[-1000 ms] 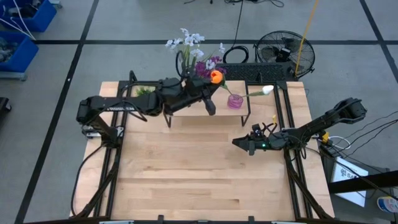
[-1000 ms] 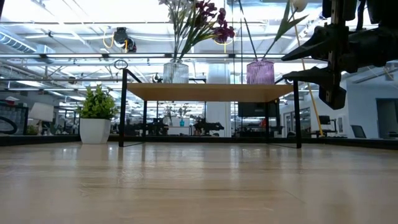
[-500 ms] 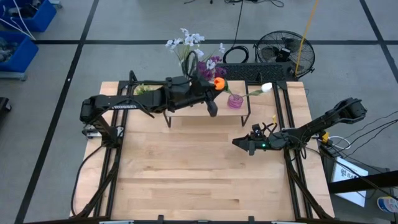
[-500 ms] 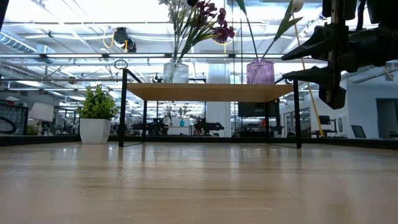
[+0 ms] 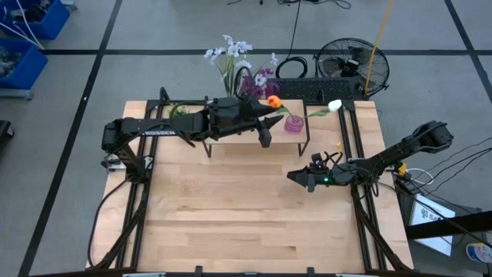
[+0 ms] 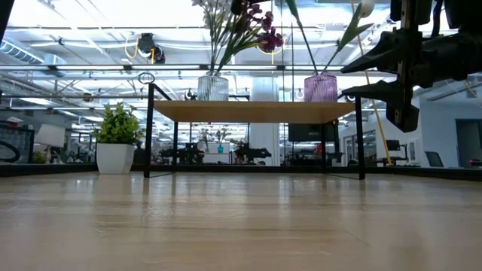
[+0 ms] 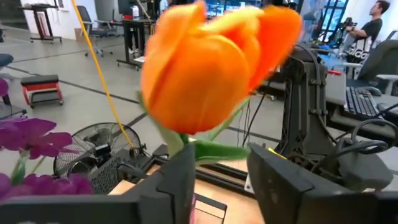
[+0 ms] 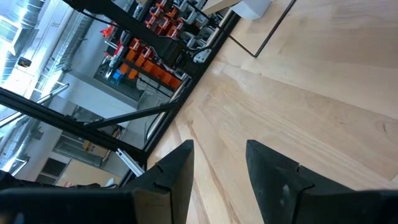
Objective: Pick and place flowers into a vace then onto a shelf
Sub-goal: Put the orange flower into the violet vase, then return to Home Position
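**Orange bloom between parted fingers above the purple vase**

Two vases are seen on the shelf (image 6: 252, 111). The clear vase (image 6: 213, 87) holds the purple bunch (image 6: 256, 22) and the pale spray (image 5: 231, 50). The purple vase (image 6: 320, 87) holds the white bud (image 5: 334, 106), whose stem leans away toward the right arm's side. A small potted plant (image 6: 115, 139) stands on the desk (image 5: 246, 208) beside the shelf.

The left gripper (image 5: 270, 115) is reached over the shelf top next to the purple vase. In its wrist view the fingers (image 7: 180, 180) are seen apart, with the green stem of the orange bloom (image 7: 211, 68) passing between them; whether the pads touch the stem cannot be told. From above, the bloom lies just over the purple vase, and whether its stem end is inside cannot be told.

The right gripper (image 5: 296, 176) is held above bare desk, well apart from the shelf, its fingers (image 8: 177, 171) parted and nothing between them.

Only the low view shows both vases in profile. Only the left wrist view shows a person (image 7: 367, 31) at a workstation far off. A floor fan (image 5: 350, 65) is seen on grey floor beyond the light wood desk.
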Tool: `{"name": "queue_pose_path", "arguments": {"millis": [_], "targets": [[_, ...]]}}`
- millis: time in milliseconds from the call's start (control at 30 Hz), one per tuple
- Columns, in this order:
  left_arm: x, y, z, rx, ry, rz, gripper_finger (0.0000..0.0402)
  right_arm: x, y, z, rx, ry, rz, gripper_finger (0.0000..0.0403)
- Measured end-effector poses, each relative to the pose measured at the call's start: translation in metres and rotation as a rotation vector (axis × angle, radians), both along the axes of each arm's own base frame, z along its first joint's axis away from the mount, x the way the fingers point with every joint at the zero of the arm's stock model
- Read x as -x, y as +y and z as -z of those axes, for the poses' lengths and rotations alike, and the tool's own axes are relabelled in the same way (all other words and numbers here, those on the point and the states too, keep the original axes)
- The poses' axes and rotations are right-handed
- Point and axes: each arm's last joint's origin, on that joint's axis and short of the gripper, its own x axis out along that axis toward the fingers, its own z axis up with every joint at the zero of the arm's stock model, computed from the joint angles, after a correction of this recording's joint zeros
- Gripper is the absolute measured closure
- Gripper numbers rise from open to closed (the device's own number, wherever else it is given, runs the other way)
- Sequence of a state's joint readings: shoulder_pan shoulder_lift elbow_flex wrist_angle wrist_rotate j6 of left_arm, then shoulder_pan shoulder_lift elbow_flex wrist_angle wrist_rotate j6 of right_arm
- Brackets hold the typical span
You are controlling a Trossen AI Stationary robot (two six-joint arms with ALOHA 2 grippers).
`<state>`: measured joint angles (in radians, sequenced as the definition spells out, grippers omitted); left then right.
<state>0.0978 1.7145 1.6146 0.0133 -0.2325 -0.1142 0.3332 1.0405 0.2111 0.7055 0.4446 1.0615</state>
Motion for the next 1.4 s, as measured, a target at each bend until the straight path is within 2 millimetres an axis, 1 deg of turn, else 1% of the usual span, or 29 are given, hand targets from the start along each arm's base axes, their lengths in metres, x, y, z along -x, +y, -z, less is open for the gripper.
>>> {"name": "queue_pose_path", "arguments": {"millis": [67,167,300,400,567,633,700,767,833,867,1000,1100,1167,1267,1400], "targets": [[0.000,0.000,-0.002,-0.004,-0.013,0.000,0.0236,0.000,0.000,0.000,0.000,0.000,0.000,0.0261],[0.004,-0.001,-0.011,-0.006,-0.066,0.002,0.0219,0.000,0.000,0.000,-0.001,-0.002,0.000,0.0261],[0.015,-0.007,-0.024,-0.017,-0.101,0.011,0.0210,-0.001,0.000,-0.005,-0.017,-0.048,0.000,0.0261],[0.025,-0.010,-0.033,-0.028,-0.095,0.002,0.0209,-0.002,0.001,-0.011,-0.034,-0.110,-0.001,0.0261],[0.053,-0.016,-0.060,-0.076,-0.144,-0.023,0.0208,-0.002,0.001,-0.025,-0.067,-0.252,-0.002,0.0261],[0.068,-0.019,-0.072,-0.094,-0.157,-0.023,0.0208,-0.001,0.000,-0.033,-0.055,-0.327,-0.005,0.0261],[0.079,-0.022,-0.082,-0.100,-0.188,-0.019,0.0208,0.002,0.000,-0.043,-0.039,-0.410,-0.002,0.0261],[0.097,-0.026,-0.092,-0.097,-0.195,-0.009,0.0208,0.006,-0.002,-0.054,-0.040,-0.512,0.006,0.0261],[0.110,-0.030,-0.101,-0.096,-0.217,0.003,0.0208,0.012,-0.004,-0.066,-0.044,-0.621,0.006,0.0261],[0.121,-0.033,-0.106,-0.098,-0.224,0.011,0.0208,0.016,-0.005,-0.072,-0.044,-0.683,-0.006,0.0261],[0.158,-0.041,-0.121,-0.137,-0.222,0.039,0.0208,0.036,-0.009,-0.095,-0.027,-0.919,-0.059,0.0261],[0.188,-0.045,-0.129,-0.157,-0.212,0.059,0.0208,0.050,-0.011,-0.107,0.029,-1.033,-0.097,0.0261],[0.210,-0.046,-0.133,-0.148,-0.203,0.071,0.0208,0.057,-0.013,-0.111,0.069,-1.061,-0.110,0.0261],[0.243,-0.046,-0.134,-0.130,-0.173,0.087,0.0208,0.064,-0.015,-0.119,0.125,-1.052,-0.091,0.0261],[0.289,-0.044,-0.128,-0.060,-0.101,0.094,0.0208,0.068,-0.016,-0.137,0.211,-0.952,-0.097,0.0261]]}}
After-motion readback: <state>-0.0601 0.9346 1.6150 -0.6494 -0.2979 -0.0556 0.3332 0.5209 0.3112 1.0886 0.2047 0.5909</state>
